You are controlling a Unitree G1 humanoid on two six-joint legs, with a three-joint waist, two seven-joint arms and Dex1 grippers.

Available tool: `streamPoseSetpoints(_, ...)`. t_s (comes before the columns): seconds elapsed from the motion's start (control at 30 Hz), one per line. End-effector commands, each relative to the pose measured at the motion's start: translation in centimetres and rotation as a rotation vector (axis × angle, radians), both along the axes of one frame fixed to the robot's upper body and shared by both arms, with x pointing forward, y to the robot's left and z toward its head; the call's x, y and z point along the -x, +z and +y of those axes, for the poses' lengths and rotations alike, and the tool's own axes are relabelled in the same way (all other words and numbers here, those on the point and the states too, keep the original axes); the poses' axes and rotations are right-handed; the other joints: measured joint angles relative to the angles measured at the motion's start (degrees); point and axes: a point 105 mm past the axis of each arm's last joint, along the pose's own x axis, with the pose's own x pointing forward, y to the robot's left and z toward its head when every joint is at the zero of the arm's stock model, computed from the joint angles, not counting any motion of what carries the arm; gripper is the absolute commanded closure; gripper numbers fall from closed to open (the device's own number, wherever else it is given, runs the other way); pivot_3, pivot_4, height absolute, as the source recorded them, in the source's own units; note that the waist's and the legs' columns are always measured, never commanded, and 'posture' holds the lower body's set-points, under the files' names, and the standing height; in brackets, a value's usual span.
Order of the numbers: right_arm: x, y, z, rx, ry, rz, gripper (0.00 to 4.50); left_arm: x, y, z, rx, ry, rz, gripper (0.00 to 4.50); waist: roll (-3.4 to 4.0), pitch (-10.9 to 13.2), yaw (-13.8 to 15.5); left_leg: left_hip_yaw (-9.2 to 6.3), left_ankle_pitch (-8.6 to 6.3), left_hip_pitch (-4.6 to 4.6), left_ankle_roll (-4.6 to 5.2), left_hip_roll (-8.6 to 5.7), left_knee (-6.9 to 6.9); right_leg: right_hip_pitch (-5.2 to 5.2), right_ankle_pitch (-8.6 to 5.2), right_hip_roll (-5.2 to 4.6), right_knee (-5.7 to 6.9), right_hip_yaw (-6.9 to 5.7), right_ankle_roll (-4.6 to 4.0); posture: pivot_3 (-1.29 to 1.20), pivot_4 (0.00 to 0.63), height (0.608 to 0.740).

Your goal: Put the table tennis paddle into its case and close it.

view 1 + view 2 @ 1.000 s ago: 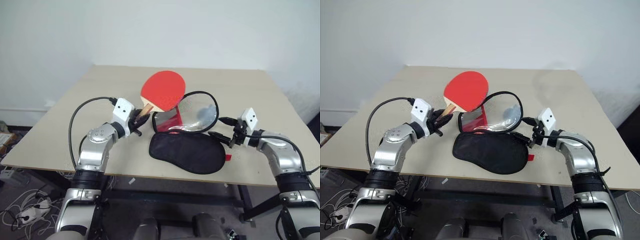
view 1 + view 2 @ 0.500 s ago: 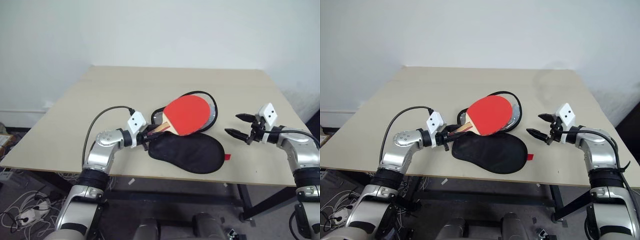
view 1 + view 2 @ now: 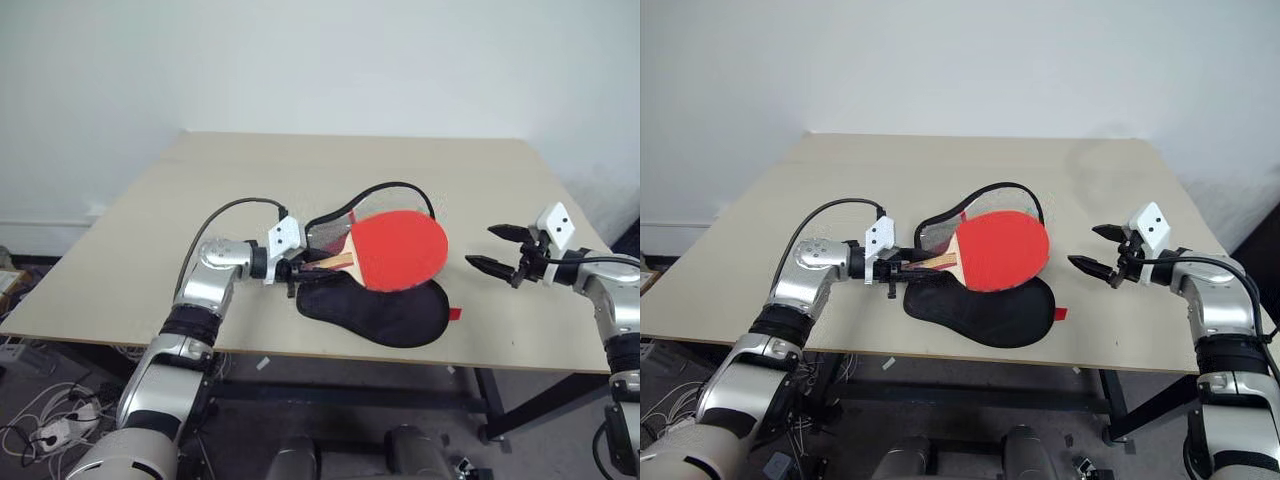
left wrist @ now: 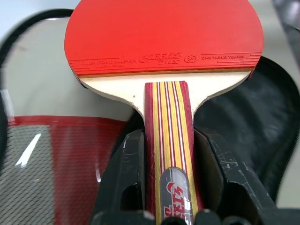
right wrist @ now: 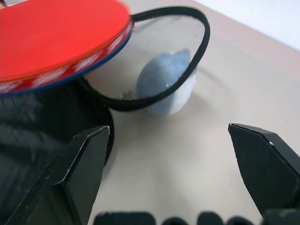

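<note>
red rubber faces up on the table tennis paddle (image 3: 398,250), which lies nearly level over the middle of the case (image 3: 385,305), its blade above the gap between the two halves. the left tool (image 4: 171,187) is clamped on the striped wooden handle, one black finger (image 4: 129,173) on each side of it, reaching in from the robot's left. the case lies open on the pale table (image 3: 150,220): the black fabric half flat toward the near edge, the clear half with its red panel and black zipper edging raised behind the paddle. the right tool (image 3: 505,248) hovers over the table to the right of the case, well apart from it, its fingers spread wide and holding nothing.
</note>
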Motion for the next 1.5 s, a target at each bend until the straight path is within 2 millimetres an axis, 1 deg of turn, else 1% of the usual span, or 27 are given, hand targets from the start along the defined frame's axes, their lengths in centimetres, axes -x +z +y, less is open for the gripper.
streamPoseSetpoints(0.03,0.0,2.5,-0.4,0.005,-0.012,-0.094,0.09,-0.3,1.4,-0.7,-0.021,-0.068,-0.064,3.39,0.0,0.0,-0.06,0.04,0.0,0.0,0.0,0.0,0.0,-0.02,0.0,0.0,0.0,0.04,0.0,0.0,0.0,0.74)
streamPoseSetpoints(0.3,0.8,2.3,-0.6,0.006,-0.022,-0.093,0.09,-0.8,1.1,-0.7,-0.081,-0.111,-0.037,3.39,-0.02,0.01,0.14,0.07,0.0,-0.01,0.01,0.0,0.1,-0.02,0.0,0.0,0.03,0.09,0.02,0.0,0.0,0.74)
streamPoseSetpoints(0.5,1.2,2.2,-0.6,0.008,-0.031,-0.09,0.09,-0.8,0.6,-0.5,-0.13,-0.147,-0.002,3.39,-0.03,0.02,0.04,0.12,-0.01,0.0,0.01,0.0,0.13,-0.01,0.0,0.0,0.03,0.13,0.03,0.0,0.0,0.74)
streamPoseSetpoints(0.67,1.4,2.2,-0.6,0.006,-0.038,-0.09,0.09,-0.8,0.6,-0.8,-0.148,-0.175,0.0,3.39,-0.06,0.04,0.2,0.12,0.0,-0.03,0.02,0.0,0.14,-0.02,0.0,0.0,0.03,0.14,0.04,0.0,0.0,0.74)
streamPoseSetpoints(0.83,1.8,2.0,-0.4,-0.003,-0.039,-0.086,0.09,-0.8,0.0,-0.9,-0.193,-0.194,-0.001,3.39,-0.07,0.04,0.25,0.12,0.0,-0.02,0.01,0.0,0.17,0.0,0.01,0.0,0.03,0.13,0.05,0.0,0.0,0.74)
streamPoseSetpoints(0.93,2.4,2.1,0.1,-0.034,-0.015,-0.062,0.09,-0.6,-0.5,-1.0,-0.222,-0.211,0.001,3.39,-0.07,0.04,0.17,0.12,-0.01,-0.02,0.02,0.0,0.17,0.0,0.01,0.0,0.03,0.15,0.06,0.0,0.0,0.74)
streamPoseSetpoints(1.1,3.9,1.8,0.5,-0.033,0.036,-0.003,0.09,-0.7,-0.8,-1.1,-0.242,-0.212,0.004,3.39,-0.09,0.05,0.26,0.13,-0.01,-0.03,0.02,0.0,0.18,-0.01,0.01,0.0,0.05,0.17,0.06,0.0,0.0,0.74)
streamPoseSetpoints(1.5,4.5,1.7,0.8,-0.027,0.03,0.003,0.09,-1.5,-0.6,-1.8,-0.256,-0.17,-0.005,3.39,-0.14,0.08,1.37,0.14,-0.02,-0.06,0.0,0.0,0.36,0.04,0.02,0.0,0.05,0.16,0.1,0.0,0.0,0.74)
